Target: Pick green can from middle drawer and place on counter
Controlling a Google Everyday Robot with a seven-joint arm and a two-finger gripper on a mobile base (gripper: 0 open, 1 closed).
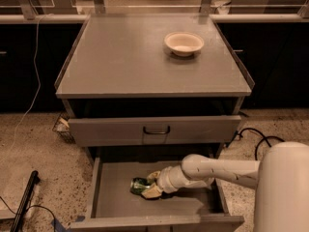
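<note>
The green can lies on its side on the floor of the open middle drawer, left of centre. My gripper reaches in from the right on a white arm, with its pale fingers on either side of the can's right end. Whether they squeeze it does not show. The counter is the grey cabinet top above, with a raised rim along its sides.
A cream bowl sits on the counter at the back right. The drawer above, with a dark bar handle, is partly pulled out over the middle drawer. Cables lie on the speckled floor at left and right. My white body fills the lower right corner.
</note>
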